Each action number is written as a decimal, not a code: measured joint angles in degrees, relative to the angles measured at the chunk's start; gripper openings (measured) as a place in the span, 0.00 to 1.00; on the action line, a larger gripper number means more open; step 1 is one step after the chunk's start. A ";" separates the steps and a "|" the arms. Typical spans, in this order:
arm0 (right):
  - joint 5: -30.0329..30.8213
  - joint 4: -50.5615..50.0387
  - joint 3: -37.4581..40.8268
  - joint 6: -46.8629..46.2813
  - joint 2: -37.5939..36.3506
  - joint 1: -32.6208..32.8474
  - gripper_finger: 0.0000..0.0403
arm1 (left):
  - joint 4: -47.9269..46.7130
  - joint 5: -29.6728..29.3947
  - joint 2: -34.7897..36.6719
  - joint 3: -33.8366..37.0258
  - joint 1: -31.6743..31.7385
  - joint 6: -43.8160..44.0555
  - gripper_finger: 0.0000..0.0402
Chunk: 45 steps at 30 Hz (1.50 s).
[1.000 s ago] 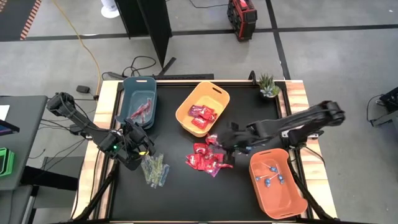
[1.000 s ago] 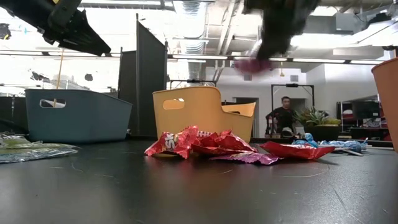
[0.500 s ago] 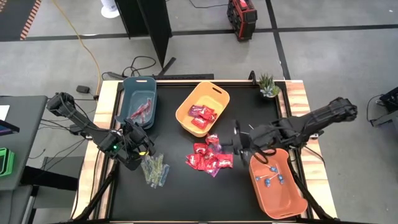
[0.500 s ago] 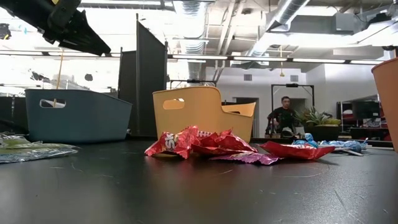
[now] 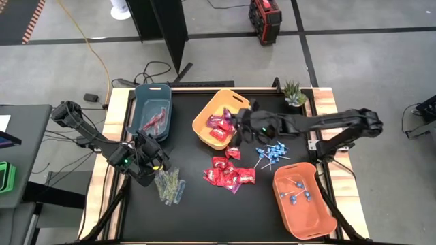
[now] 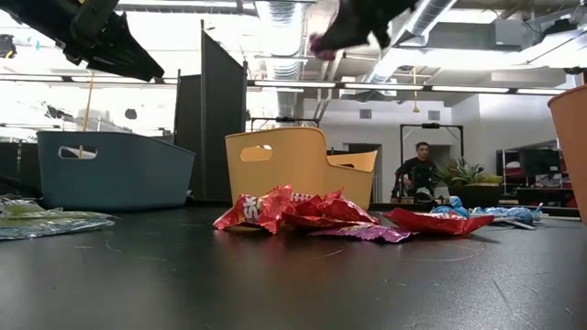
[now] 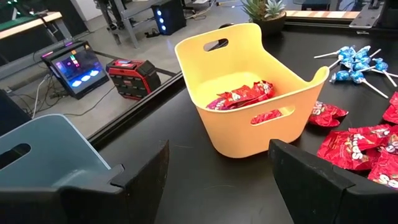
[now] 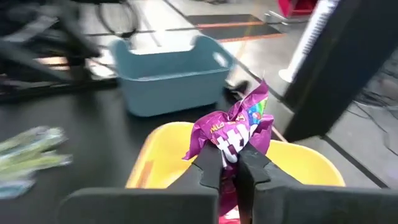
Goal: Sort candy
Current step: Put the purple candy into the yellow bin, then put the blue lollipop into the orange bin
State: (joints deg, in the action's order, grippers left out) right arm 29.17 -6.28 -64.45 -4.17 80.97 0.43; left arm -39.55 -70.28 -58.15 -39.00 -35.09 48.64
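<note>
**Magenta packet held above the yellow bin**

Magenta foil, crumpled and shiny with coloured print, sticks up from between the fingers of the right gripper [image 8: 229, 163], which are clamped tight on the lower edge of this magenta packet [image 8: 233, 134]. Most of the wrapper fans out above the fingertips, and the yellow bin [image 8: 155, 152] lies directly beneath them. From overhead, the right gripper [image 5: 240, 121] hangs over the right rim of the yellow bin [image 5: 204, 112], where several red packets [image 5: 219, 125] already lie.

Just beyond the fingers on the black table [image 5: 197, 204], a loose pile of red packets [image 5: 228, 172] lies between the yellow bin and the orange bin [image 5: 320, 218]. A cluster of blue lollipops [image 5: 271, 152] on white sticks rests beside that pile, and more lollipops [image 5: 298, 194] sit inside the orange bin.

The left gripper [image 5: 151, 163] waits near the table's left side with its fingers spread apart and nothing between them. Just below it lie the green stick packets [image 5: 169, 185], thin and clear. The blue bin [image 5: 144, 102] stands behind it with a few packets inside.
</note>
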 joint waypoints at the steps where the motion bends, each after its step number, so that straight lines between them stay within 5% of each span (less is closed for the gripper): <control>1: -0.54 0.72 0.00 0.11 0.61 -0.92 0.13 | 0.02 -0.02 0.00 0.00 0.00 -0.06 0.67; 10: -3.17 -0.74 0.00 -1.83 1.82 -5.52 0.64 | -0.61 0.06 0.00 0.00 0.00 -1.05 0.67; 14: -3.47 -0.86 0.00 -1.85 0.99 -5.45 0.75 | -0.96 0.04 0.00 0.00 0.00 -1.46 0.67; 20: -5.84 -17.79 -0.04 -4.83 -3.68 -3.18 0.75 | -1.05 0.07 0.00 0.00 0.00 -1.70 0.67; 29: -11.34 -48.62 -0.07 -26.25 -4.63 -2.22 0.71 | -1.19 -0.52 0.00 0.00 0.00 -2.57 0.67; 37: -19.13 -59.78 -0.05 -30.77 -2.78 -11.46 0.65 | -0.67 -0.85 0.00 0.02 1.26 -2.51 0.67; 45: -23.19 -64.16 0.45 -25.56 2.61 -18.21 0.56 | -0.63 -0.55 0.02 0.02 1.42 -2.36 0.67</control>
State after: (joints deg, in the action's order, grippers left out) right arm 5.98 -70.44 -64.00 -29.73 83.59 -17.77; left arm -40.18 -70.83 -58.13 -38.98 -33.67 46.28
